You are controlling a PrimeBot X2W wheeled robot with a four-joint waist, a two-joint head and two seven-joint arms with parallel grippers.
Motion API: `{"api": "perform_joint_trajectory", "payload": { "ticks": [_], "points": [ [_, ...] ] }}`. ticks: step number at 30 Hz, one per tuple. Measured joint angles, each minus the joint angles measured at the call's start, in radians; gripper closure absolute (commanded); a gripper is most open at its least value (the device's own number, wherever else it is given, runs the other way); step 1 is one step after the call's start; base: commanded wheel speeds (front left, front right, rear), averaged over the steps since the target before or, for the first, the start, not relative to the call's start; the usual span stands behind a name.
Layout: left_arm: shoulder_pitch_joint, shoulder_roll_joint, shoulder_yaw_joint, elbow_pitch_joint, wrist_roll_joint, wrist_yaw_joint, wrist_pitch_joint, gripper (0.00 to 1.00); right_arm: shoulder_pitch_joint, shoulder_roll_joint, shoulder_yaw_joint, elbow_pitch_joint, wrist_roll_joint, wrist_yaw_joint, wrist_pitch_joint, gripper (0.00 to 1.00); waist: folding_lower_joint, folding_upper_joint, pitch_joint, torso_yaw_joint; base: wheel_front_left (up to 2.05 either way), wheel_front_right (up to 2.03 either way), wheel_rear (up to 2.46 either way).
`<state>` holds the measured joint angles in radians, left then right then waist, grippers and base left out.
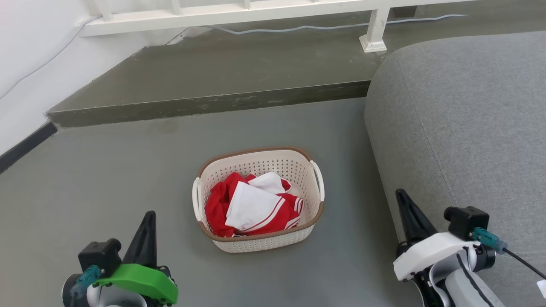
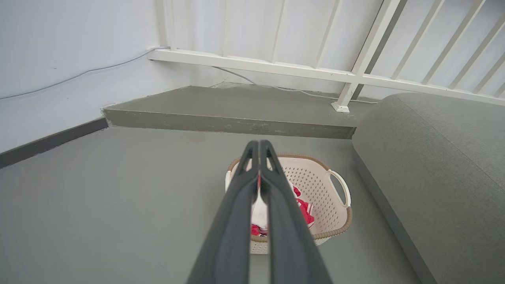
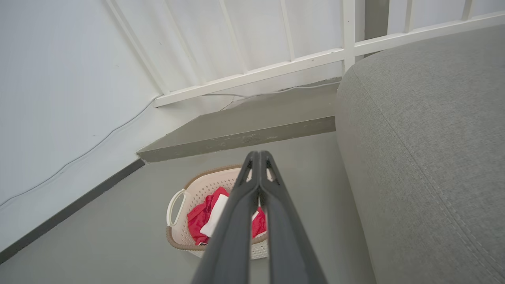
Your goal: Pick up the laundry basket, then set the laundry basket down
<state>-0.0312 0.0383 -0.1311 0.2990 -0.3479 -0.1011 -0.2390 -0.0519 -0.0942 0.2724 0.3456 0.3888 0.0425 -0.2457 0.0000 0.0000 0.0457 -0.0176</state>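
Laundry basket (image 1: 264,244) sits on the floor, long axis running 9-to-3. It's at 2 o'clock from the left gripper (image 1: 147,228) and 9 o'clock from the right gripper (image 1: 407,209). Both are clenched and empty, and the left looks nearer.

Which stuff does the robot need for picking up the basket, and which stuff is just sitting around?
For the job: laundry basket, left tool, right tool.

Just sitting around: red and white clothes inside the basket, grey sofa, raised step, white railing, cable.
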Motion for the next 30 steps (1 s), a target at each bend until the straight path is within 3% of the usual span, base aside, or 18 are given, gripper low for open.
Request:
{"api": "perform_joint_trajectory", "payload": {
  "ticks": [30],
  "points": [
    [-0.002,-0.001,0.069,0.012,-0.373,-0.002,0.115,1.0,0.0,0.015,-0.112,-0.016,0.37,0.019,0.101,1.0,0.0,0.0,-0.013,0.006,0.0,0.0,0.0]
  ]
}}
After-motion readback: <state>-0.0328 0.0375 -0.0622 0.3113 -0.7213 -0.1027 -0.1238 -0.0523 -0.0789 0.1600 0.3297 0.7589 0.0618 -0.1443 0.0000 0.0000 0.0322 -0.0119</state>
